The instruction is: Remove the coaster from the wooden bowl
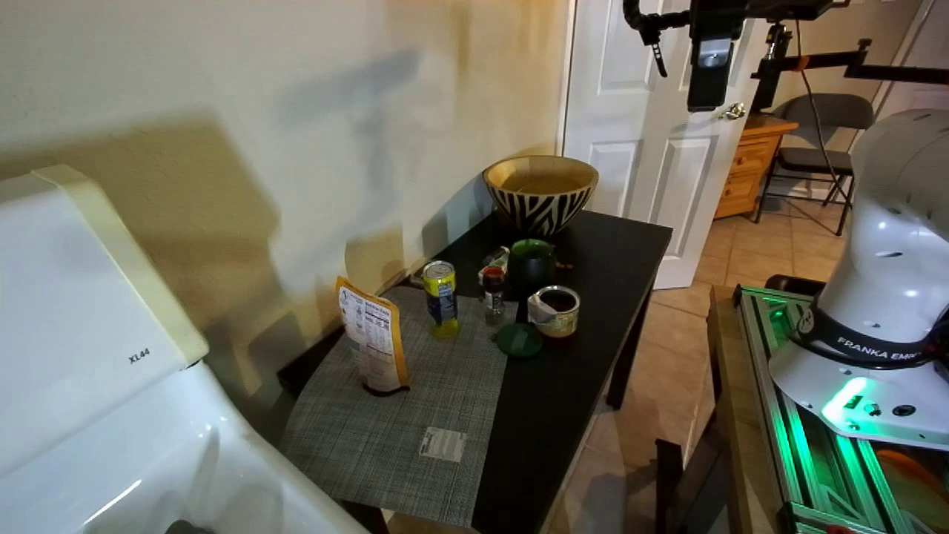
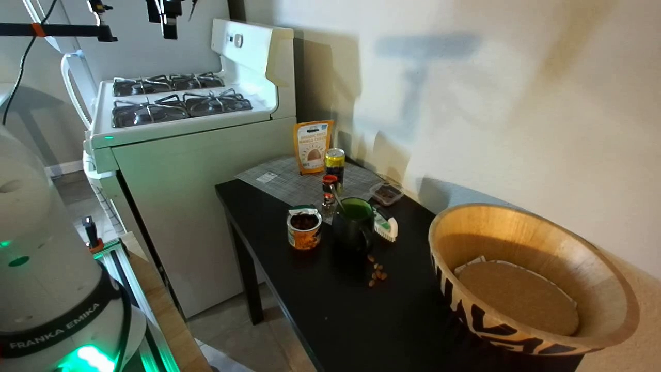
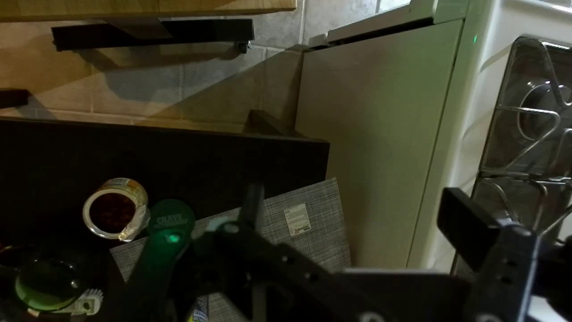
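Pincer [image 3: 351, 203] cut off by wrist view's edge, drink can [image 3: 200, 310] likewise

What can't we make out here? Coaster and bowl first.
- Near edge of the coaster: exterior view, behind the near wall of the wooden bowl.
- Pale scrap at the coaster's edge: exterior view, too little shows to identify; the rest seems covered by the coaster.
- Wrist view: coaster and wooden bowl out of frame.
- Yellow can: wrist view, mostly behind the gripper, cut by the bottom edge.
- Mat label: wrist view, print too small, blurred.
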